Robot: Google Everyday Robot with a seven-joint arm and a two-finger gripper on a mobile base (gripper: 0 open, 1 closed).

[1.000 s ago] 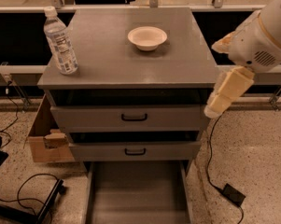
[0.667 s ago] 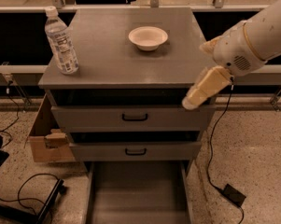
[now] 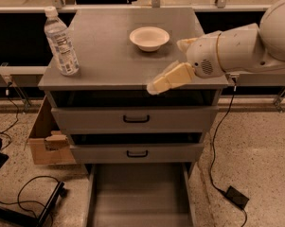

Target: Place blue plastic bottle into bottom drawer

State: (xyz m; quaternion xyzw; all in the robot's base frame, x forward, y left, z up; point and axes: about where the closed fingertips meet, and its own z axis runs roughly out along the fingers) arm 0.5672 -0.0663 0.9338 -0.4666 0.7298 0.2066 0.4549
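The blue plastic bottle (image 3: 61, 41), clear with a white cap and a pale label, stands upright at the left edge of the grey cabinet top (image 3: 109, 60). The bottom drawer (image 3: 139, 193) is pulled out below the two upper drawers and shows a bare grey floor. My gripper (image 3: 165, 66) is open and empty. It hovers over the front right of the cabinet top, well to the right of the bottle. One cream finger (image 3: 170, 77) points left toward the front edge.
A white bowl (image 3: 149, 37) sits on the cabinet top just behind my gripper. A cardboard box (image 3: 45, 143) stands on the floor left of the cabinet. Cables and a black power brick (image 3: 236, 197) lie on the floor to the right, and black gear (image 3: 19, 207) at lower left.
My arm has swung left from beside the cabinet's right side to above its front right corner, nearer the bowl. The bottle and drawers have not moved.
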